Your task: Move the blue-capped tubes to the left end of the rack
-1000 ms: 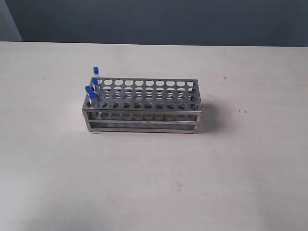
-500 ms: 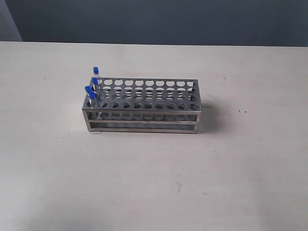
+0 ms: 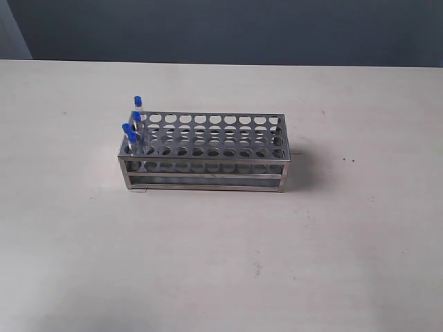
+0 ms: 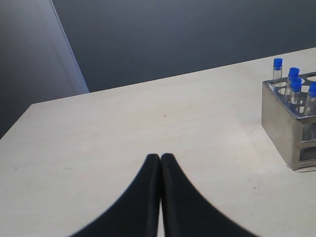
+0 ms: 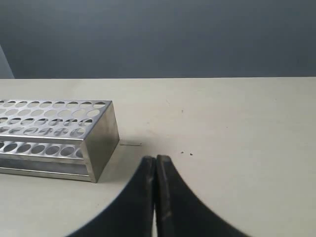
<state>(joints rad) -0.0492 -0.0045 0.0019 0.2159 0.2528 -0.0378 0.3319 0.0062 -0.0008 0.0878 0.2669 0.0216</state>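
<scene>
The shiny steel rack stands mid-table, long side facing the exterior view. Several blue-capped tubes stand upright in the holes at its left end; the left wrist view shows them at that end of the rack. My left gripper is shut with nothing in it, over bare table well away from the rack. My right gripper is also shut and empty, well away from the rack's right end, whose holes hold nothing. Neither gripper appears in the exterior view.
The pale table runs wide around the rack on every side. A dark wall rises behind its far edge. A few small dark specks mark the surface to the right of the rack.
</scene>
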